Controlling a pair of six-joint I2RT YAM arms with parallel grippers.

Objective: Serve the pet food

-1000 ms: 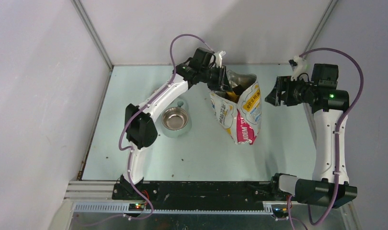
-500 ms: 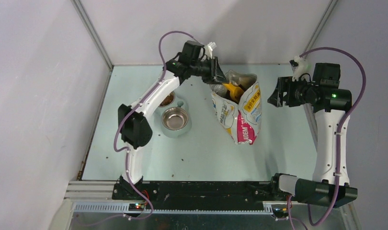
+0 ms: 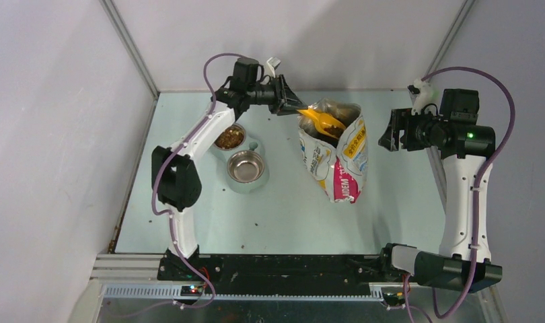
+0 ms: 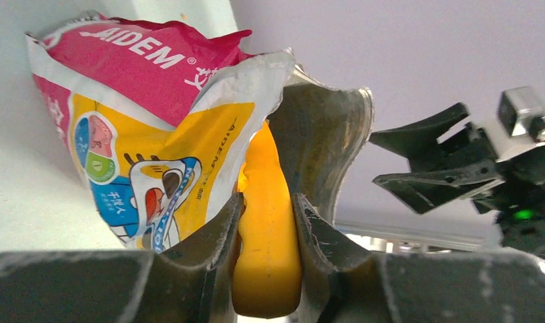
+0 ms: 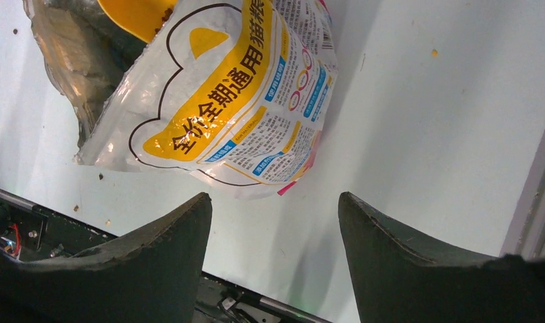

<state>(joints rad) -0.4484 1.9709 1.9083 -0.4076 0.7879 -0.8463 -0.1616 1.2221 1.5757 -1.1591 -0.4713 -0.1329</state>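
Note:
My left gripper (image 3: 284,104) is shut on the handle of an orange scoop (image 3: 319,120), seen from the wrist as a yellow-orange bar (image 4: 266,222) pinched between the fingers. The scoop's bowl sits at the open mouth of the printed foil bag (image 3: 335,158), with dark brown pet food (image 3: 330,124) in it. More pet food fills the far steel bowl (image 3: 229,137). The near steel bowl (image 3: 246,166) is empty. My right gripper (image 3: 391,130) hangs open to the right of the bag, apart from it, with nothing between its fingers (image 5: 273,208).
Both bowls stand in one pale holder (image 3: 256,145) left of the bag. A few stray pellets (image 3: 259,216) lie on the pale table. Grey walls close in the back and both sides. A black rail (image 3: 283,266) runs along the near edge.
My left arm has drawn back to the left, pulling the scoop from deep inside the bag to its mouth and uncovering the filled far bowl. The right arm has stayed put.

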